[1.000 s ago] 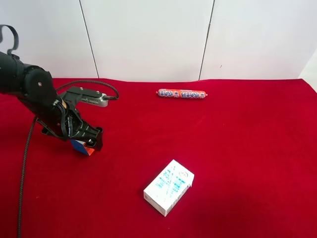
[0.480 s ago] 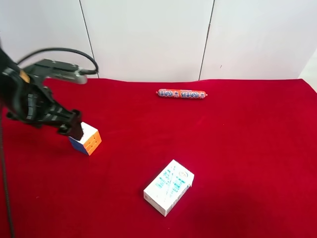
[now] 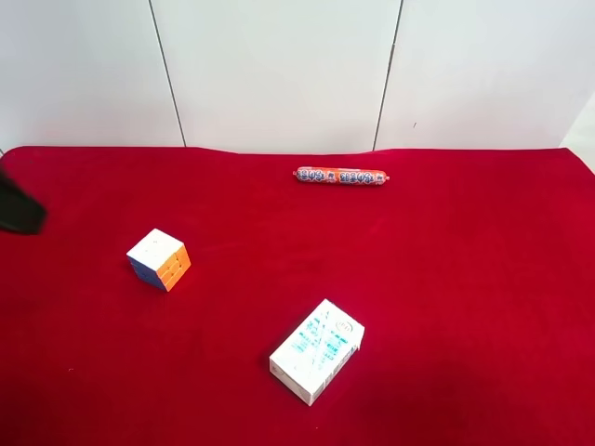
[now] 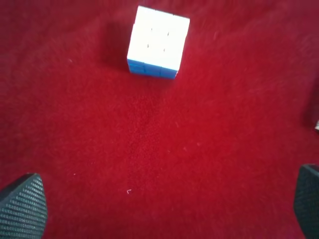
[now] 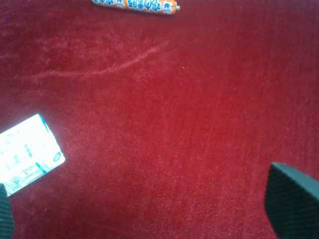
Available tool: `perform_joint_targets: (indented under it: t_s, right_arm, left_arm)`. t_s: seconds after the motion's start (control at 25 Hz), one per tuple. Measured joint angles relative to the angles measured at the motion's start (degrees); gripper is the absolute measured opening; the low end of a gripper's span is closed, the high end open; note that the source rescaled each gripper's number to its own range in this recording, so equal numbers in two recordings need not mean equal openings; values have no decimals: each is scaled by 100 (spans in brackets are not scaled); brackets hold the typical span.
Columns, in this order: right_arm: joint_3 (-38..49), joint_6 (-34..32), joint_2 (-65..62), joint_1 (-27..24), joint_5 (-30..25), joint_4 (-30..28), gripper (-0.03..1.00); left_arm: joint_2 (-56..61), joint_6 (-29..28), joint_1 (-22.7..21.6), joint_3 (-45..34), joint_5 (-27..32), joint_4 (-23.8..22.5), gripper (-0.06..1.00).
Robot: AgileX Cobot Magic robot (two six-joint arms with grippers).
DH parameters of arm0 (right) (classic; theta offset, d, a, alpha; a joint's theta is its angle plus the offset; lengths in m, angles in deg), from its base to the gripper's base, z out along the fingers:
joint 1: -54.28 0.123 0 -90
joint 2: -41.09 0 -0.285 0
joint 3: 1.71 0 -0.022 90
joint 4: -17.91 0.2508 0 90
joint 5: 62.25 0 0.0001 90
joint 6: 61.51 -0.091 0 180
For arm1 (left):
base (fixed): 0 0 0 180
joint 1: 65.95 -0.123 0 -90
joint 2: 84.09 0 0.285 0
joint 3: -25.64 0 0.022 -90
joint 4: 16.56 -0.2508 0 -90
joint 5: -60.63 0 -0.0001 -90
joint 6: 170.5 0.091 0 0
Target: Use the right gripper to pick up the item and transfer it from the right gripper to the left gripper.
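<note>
The puzzle cube point(image 3: 159, 260) rests alone on the red cloth, white face up, with orange and blue sides showing. It also shows in the left wrist view point(image 4: 158, 42), white top and blue side. My left gripper point(image 4: 164, 204) is open and empty, pulled back from the cube with bare cloth between; only a dark bit of its arm point(image 3: 19, 209) shows at the exterior view's left edge. My right gripper point(image 5: 149, 204) is open and empty over bare cloth, far from the cube, and is out of the exterior view.
A white-and-teal carton point(image 3: 317, 350) lies at the front middle; it also shows in the right wrist view point(image 5: 27, 152). An orange sausage stick point(image 3: 341, 176) lies near the back, also in the right wrist view point(image 5: 135, 5). White wall panels stand behind the cloth.
The left gripper let go of the cube and drew back out of the exterior view's left edge. The cube stays on the cloth where it was set.
</note>
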Motion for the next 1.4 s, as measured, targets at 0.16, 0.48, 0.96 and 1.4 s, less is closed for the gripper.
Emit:
perform_joint_targets:
  t_s: [0.16, 0.48, 0.96, 1.4]
  right_arm:
    - [0, 0, 0, 0, 0, 0, 100]
    - [0, 0, 0, 0, 0, 0, 100]
    - [0, 0, 0, 0, 0, 0, 100]
    - [0, 0, 0, 0, 0, 0, 100]
  left_arm:
    - [1100, 0, 0, -437, 297, -11, 100]
    - [3181, 0, 0, -1554, 492, -11, 100]
    - [4909, 494, 0, -1993, 246, -16, 100]
    - [4866, 499, 0, -2046, 151, -16, 100]
